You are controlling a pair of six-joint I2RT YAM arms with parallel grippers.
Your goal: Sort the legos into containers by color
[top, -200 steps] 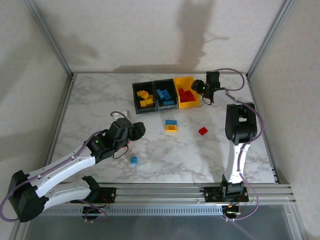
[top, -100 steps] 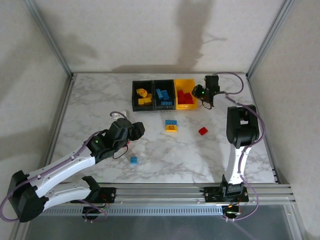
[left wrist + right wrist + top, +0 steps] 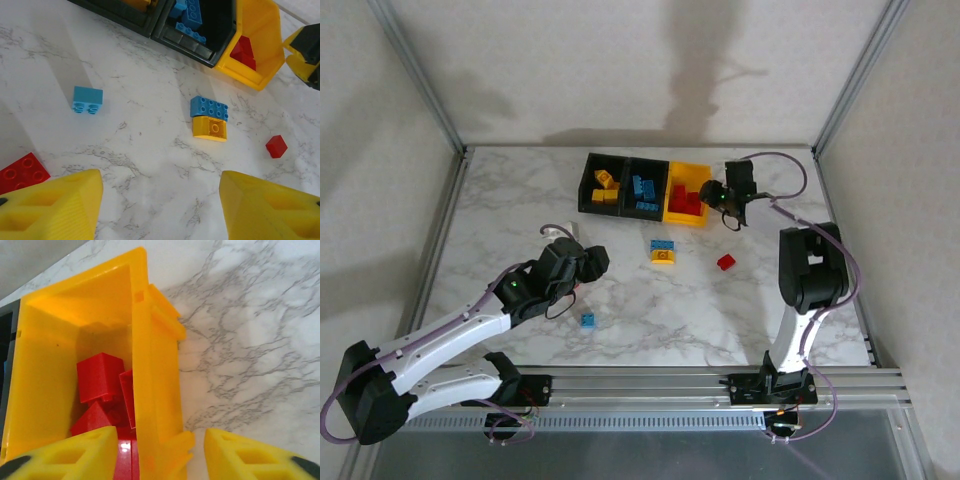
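Wall of yellow bin (image 3: 150,355) stands between jaws of right tool (image 3: 159,437); worktop (image 3: 250,330) right of it bare; loose legos (image 3: 663,251) dot mid worktop.

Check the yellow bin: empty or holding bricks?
Holding bricks. Several red legos lie piled inside the yellow bin in the right wrist view; no other colour shows among them.

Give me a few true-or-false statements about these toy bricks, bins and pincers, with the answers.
1. The yellow bin holds red bricks. True.
2. The left pincer holds a brick. False: it is open and empty.
3. A blue brick touches a yellow brick on the table. True.
4. Every red brick is in a bin. False: a loose red brick lies on the table.
5. The right pincer straddles the yellow bin's wall. True.
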